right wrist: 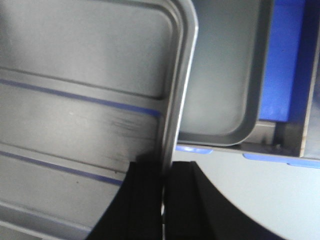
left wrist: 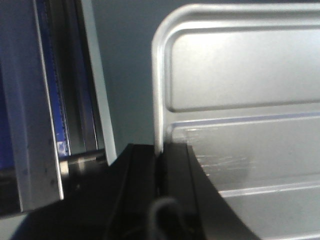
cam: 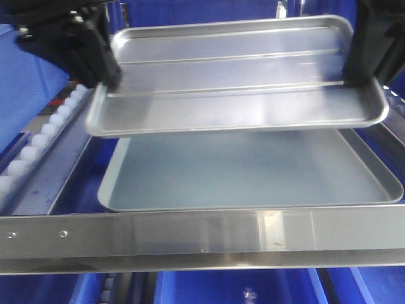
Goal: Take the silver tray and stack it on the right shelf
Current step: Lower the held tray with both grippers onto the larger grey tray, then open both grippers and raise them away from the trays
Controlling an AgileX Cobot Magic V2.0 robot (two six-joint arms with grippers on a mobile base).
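Observation:
The silver tray [cam: 234, 69], shiny with two long ridges, hangs in the air above the right shelf [cam: 190, 237]. My left gripper [cam: 104, 76] is shut on the tray's left rim; in the left wrist view [left wrist: 160, 152] its jaws clamp the rim of the tray [left wrist: 240, 100]. My right gripper [cam: 362, 69] is shut on the right rim; the right wrist view [right wrist: 166, 172] shows its jaws pinching the rim of the tray [right wrist: 80, 90]. The tray tilts slightly, front edge lower.
A larger dull grey tray [cam: 253, 171] with a plain floor lies on the shelf right under the held tray; it also shows in the right wrist view [right wrist: 225, 75]. White rollers [cam: 38, 136] line the left rail. Blue bins [cam: 240, 288] sit below.

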